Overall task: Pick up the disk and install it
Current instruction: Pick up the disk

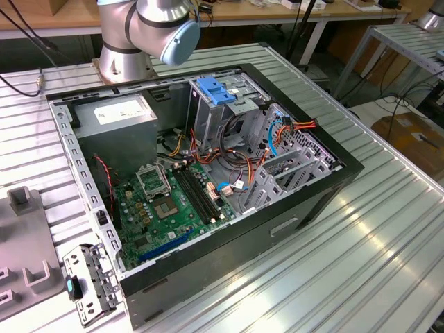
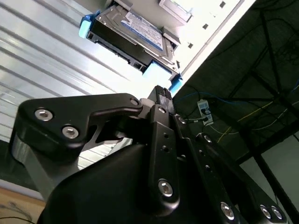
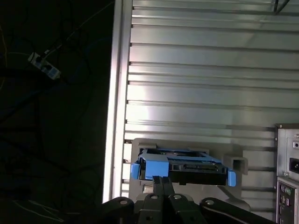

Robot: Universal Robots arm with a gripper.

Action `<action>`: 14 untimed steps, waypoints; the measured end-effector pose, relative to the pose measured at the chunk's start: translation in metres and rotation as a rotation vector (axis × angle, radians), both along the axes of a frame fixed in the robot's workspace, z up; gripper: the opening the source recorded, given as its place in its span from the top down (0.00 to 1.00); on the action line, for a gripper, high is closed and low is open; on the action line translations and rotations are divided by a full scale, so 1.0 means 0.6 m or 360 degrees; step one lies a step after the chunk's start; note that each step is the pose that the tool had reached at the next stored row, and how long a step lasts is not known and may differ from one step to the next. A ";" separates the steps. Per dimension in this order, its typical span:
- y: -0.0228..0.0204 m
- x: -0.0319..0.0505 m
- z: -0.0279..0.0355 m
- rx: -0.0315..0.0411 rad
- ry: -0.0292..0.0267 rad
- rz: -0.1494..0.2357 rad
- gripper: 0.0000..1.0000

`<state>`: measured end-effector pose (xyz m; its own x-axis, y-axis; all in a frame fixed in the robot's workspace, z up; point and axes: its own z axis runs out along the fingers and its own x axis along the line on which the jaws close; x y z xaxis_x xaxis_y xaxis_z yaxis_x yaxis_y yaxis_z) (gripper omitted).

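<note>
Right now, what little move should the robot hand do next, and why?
Probably open the jaws first. In the first wrist view the gripper looks shut, its tips just short of the disk. The disk lies in its grey holder on the ribbed table and is not yet grasped.

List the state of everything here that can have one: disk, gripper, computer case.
disk: resting in a grey holder on the table, not installed.
gripper: shut, empty, close by the disk.
computer case: lying on its side, open, insides exposed.
</note>
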<state>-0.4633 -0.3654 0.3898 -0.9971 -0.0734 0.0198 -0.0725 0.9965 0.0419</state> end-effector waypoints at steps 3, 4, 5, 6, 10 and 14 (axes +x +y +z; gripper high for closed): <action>0.0000 0.000 0.000 0.0000 0.00000 0.0101 0.89; -0.0001 0.000 0.000 0.0000 0.00000 0.0125 0.89; 0.0000 0.000 0.000 0.0000 0.00000 0.0150 0.89; 0.0000 0.000 0.000 0.0000 0.00000 0.0197 0.89; 0.0000 0.000 0.000 0.0000 0.00001 0.0308 0.89; 0.0000 0.000 0.000 0.0000 0.00000 0.0436 0.89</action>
